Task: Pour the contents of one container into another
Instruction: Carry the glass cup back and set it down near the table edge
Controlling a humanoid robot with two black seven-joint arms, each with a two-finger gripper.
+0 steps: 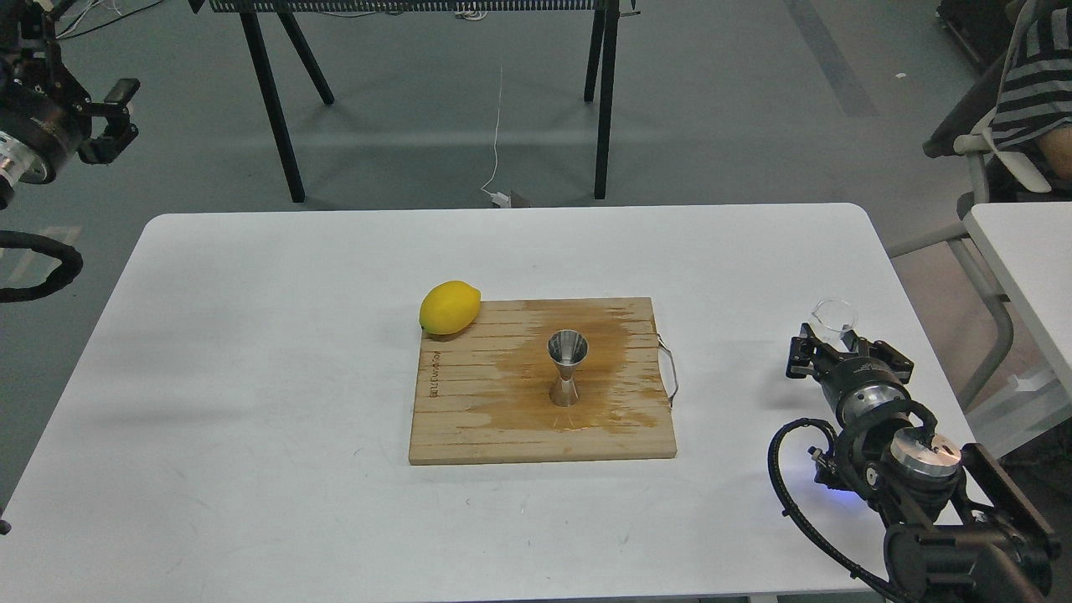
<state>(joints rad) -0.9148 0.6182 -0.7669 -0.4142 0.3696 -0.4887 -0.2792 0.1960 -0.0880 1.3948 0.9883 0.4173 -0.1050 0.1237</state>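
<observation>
The clear glass cup (835, 316) stands upright low over the table's right side, far to the right of the board. My right gripper (837, 342) sits just in front of it, its fingertips closed on the cup's base. The shiny steel jigger (566, 368) stands upright in the middle of the wooden board (469, 419), on a dark wet stain. My left gripper (117, 117) hangs open at the far upper left, off the table and holding nothing.
A yellow lemon (450, 306) rests at the board's back left corner. The board has a wire handle (670, 377) on its right edge. A second table (1022, 251) and a seated person (1034, 92) are at the right.
</observation>
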